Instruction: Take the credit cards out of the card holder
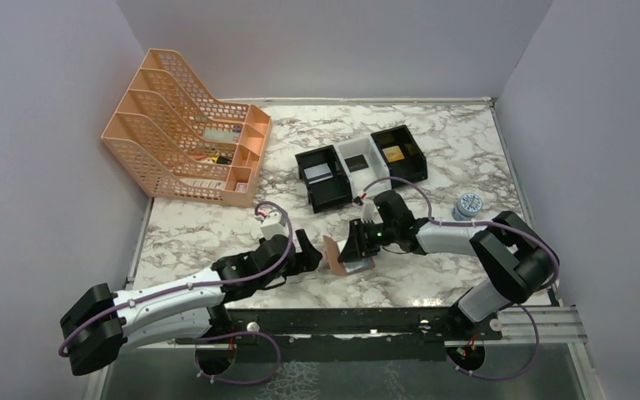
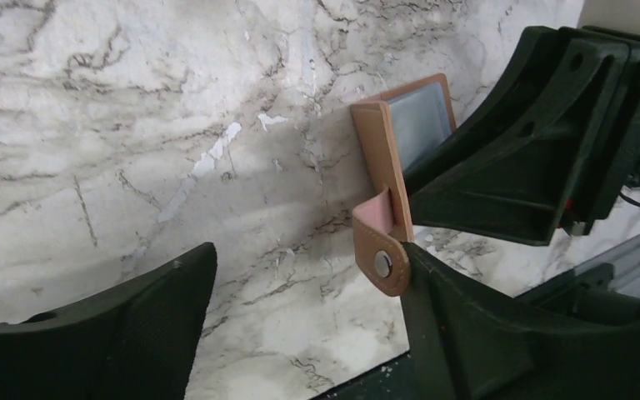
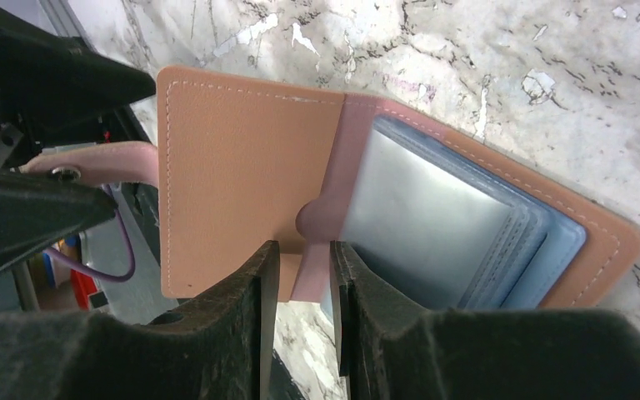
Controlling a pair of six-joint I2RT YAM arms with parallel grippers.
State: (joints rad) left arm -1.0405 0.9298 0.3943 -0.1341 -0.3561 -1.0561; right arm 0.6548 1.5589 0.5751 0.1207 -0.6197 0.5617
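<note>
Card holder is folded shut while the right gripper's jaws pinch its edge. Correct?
Not shut: the card holder is spread open with its inside showing, as the right wrist view makes plain. The right gripper does not pinch its edge with its jaws.

We found both arms built alike. The left arm (image 1: pixel 167 293) and the right arm (image 1: pixel 448 237) wore smooth white shells on their long links, with chunky black housings at the joints. Thin purple cables (image 3: pixel 92 274) looped loosely along each one. A small white block (image 1: pixel 272 223) capped the left wrist, and a tiny green light (image 1: pixel 380 236) glowed on the right. The left gripper (image 2: pixel 304 260) and right gripper (image 3: pixel 302 250) were matte black plastic. Their fingers (image 2: pixel 158 333) were thick and wedge-shaped, with ribbed, hollowed backs and finely grained inner faces.
</note>
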